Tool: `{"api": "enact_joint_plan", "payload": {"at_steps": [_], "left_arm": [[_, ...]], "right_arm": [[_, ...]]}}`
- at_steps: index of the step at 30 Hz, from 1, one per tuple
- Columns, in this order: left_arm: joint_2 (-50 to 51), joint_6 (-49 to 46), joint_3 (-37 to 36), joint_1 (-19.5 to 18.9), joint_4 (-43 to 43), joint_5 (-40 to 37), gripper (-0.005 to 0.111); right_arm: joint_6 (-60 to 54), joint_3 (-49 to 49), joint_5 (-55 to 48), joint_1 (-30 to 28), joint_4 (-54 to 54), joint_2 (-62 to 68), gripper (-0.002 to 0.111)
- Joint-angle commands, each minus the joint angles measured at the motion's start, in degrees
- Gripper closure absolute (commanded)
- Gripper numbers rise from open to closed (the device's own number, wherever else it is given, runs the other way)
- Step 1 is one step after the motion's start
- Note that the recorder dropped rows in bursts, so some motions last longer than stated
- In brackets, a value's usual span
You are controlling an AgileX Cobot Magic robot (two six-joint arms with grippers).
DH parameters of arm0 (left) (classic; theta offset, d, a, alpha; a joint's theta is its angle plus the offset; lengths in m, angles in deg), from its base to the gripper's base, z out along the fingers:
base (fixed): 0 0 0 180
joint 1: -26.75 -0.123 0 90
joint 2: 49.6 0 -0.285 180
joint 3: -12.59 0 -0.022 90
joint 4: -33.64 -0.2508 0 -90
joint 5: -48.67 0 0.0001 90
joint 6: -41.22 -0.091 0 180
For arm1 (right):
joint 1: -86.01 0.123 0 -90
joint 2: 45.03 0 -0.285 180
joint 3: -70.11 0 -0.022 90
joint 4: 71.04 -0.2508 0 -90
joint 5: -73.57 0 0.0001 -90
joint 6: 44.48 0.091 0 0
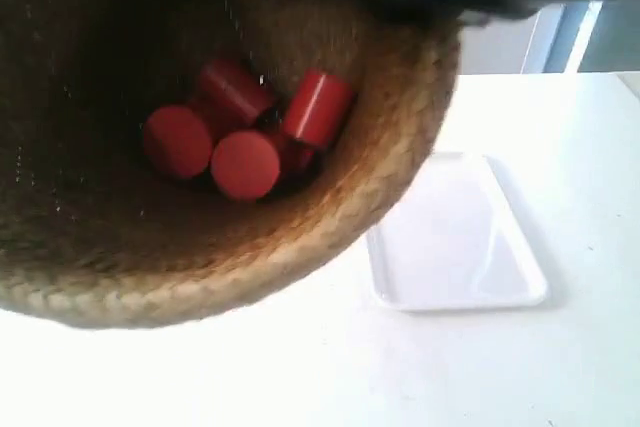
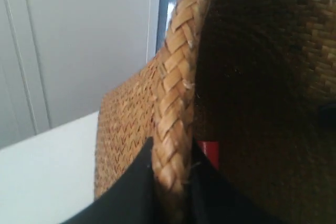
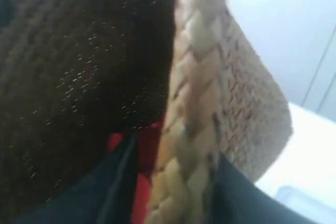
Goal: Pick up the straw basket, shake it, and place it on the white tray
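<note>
1. straw basket (image 1: 330, 227) fills the nearest part of the exterior view, tipped with its dark mouth toward that camera; its braided rim overlaps one corner of the white tray (image 1: 455, 237) there, but the basket is not set on it.
2. Left gripper (image 2: 170, 169) is closed on the rim, one black finger (image 2: 134, 187) on the outer weave and the other inside; the jaws are only as far apart as the braid is thick.
3. Right gripper (image 3: 173, 187) pinches the rim the same way, with a dark finger (image 3: 113, 187) on the inner side.
4. Deeper in, a cluster of red cylinders (image 1: 245, 164) lies together at the basket's bottom, touching one another.
5. Beyond the rim, the tray lies flat on the white table (image 1: 560, 367); a pale wall panel (image 2: 79, 40) stands furthest back.
</note>
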Motion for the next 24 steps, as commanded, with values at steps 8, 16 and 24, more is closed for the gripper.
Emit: {"api": "enact_joint_plan", "payload": {"at_steps": [8, 16, 24], "left_arm": [[2.6, -0.5, -11.0, 0.2, 1.9, 4.2, 0.107], [1.8, -0.5, -6.6, 0.2, 7.9, -1.0, 0.107], [4.0, -1.3, -10.8, 1.4, 2.9, -1.8, 0.107]], "right_arm": [[1.3, -7.4, 2.1, -4.0, -2.2, 8.3, 0.108], [-1.2, -5.0, -2.7, -3.5, -7.1, 6.3, 0.108], [0.1, -8.1, -2.5, -2.7, -3.1, 8.8, 0.108]]}}
